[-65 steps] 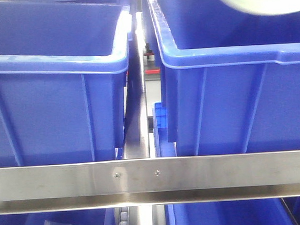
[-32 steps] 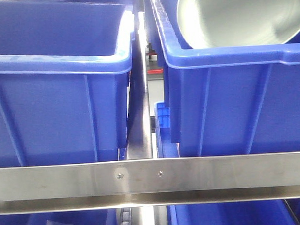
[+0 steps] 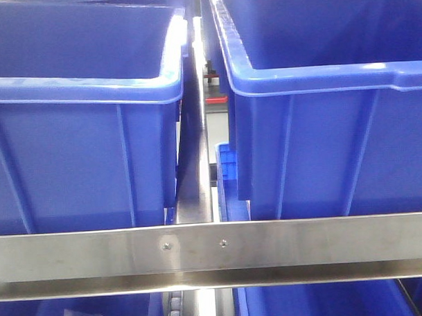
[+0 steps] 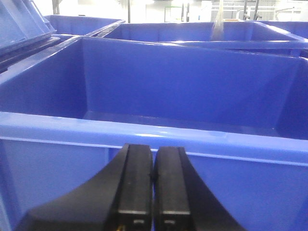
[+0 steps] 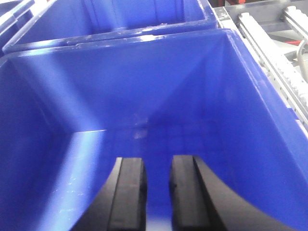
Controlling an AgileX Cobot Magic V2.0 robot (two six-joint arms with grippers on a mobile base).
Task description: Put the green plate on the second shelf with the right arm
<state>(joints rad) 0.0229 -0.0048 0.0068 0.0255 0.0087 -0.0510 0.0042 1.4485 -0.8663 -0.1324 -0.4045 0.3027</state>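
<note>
Right hand (image 5: 157,192) — fingers slightly spread, holding nothing, inside a blue bin (image 5: 231,110). Left hand (image 4: 153,187) — fingers pressed together before another blue bin (image 4: 144,134).

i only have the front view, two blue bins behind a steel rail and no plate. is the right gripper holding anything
Observer: No. In the right wrist view the right gripper shows a gap between its fingers with nothing in it.
Operator: whats it pointing at
Observer: It points into a blue bin. Bare walls and floor show ahead of it, and a strip of the green plate appears at the bottom edge of that view.
Operator: and the left one
Observer: The left gripper is shut with its fingers together. It faces the outer wall of a second blue bin, and the part of that bin's inside that shows is bare.
</note>
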